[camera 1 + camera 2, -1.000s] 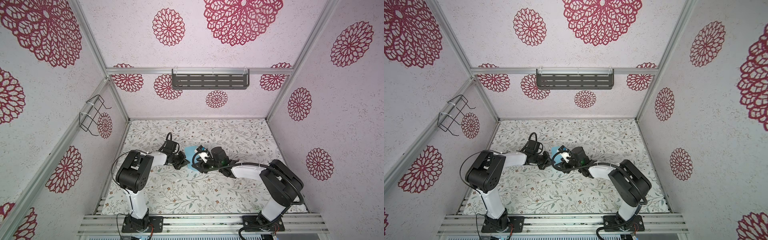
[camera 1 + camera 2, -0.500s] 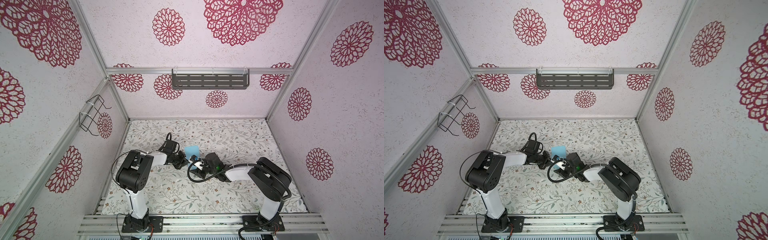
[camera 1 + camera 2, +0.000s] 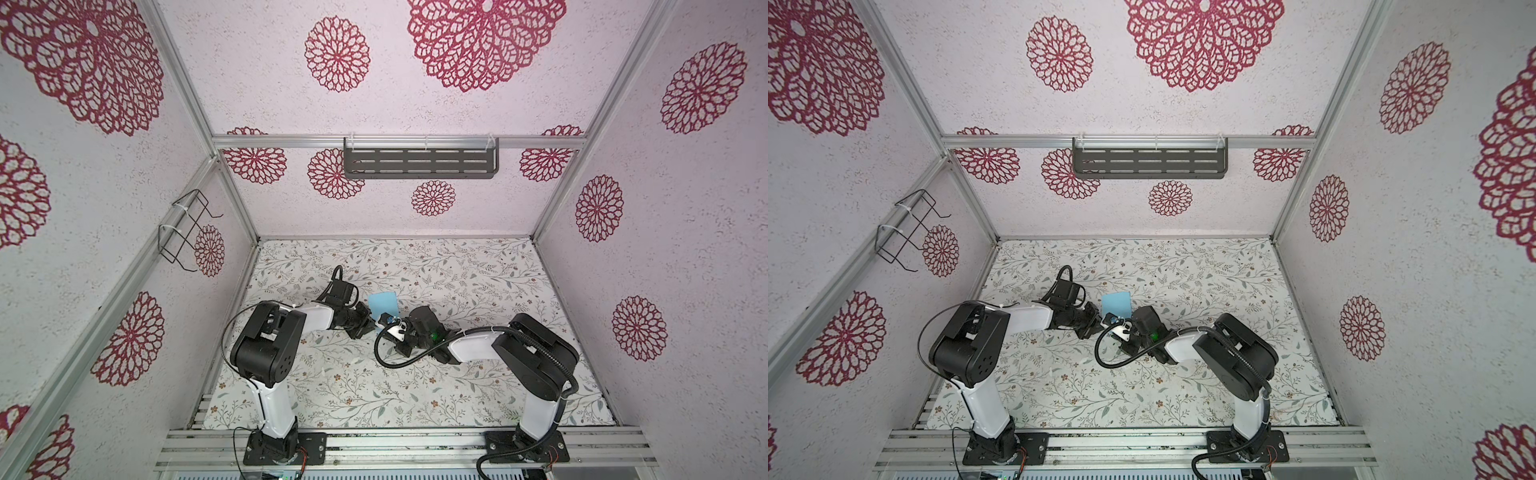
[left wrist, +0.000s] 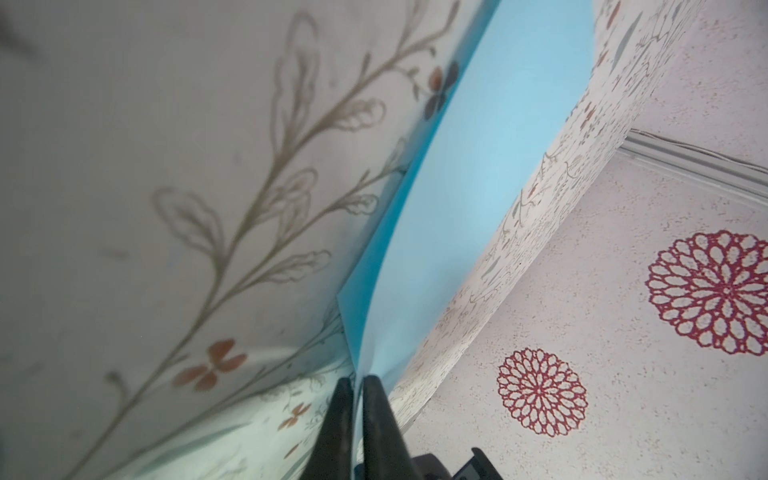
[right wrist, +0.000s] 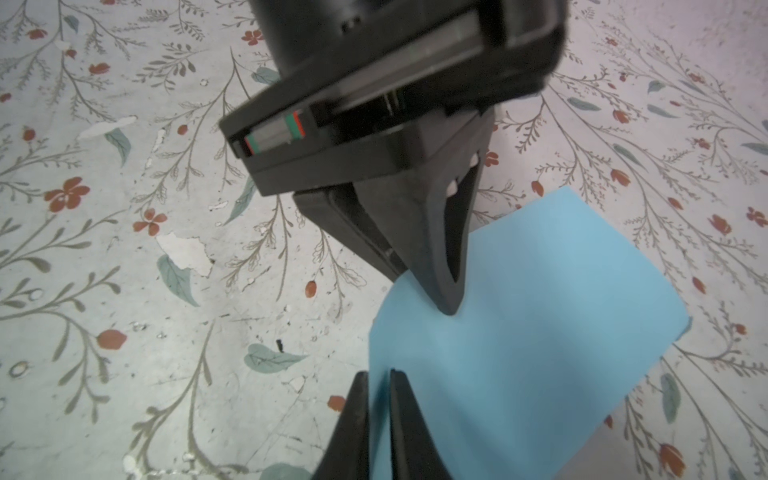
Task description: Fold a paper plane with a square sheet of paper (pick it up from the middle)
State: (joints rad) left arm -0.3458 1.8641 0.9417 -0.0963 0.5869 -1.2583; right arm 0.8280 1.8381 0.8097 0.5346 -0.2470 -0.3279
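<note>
the square sheet of paper (image 3: 383,304) bows up off the floral table (image 3: 457,282) near its middle, with the left gripper (image 4: 358,380) pinched on its edge at 7 o'clock and the right gripper (image 5: 379,376) closing on it at 5 o'clock in a top view — likely to steady it for creasing.

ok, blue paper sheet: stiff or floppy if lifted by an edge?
Likely floppy: the blue sheet bows away from the left tool. Probably very light, being so thin where the left tool pinches its edge. May crease if tugged.
</note>
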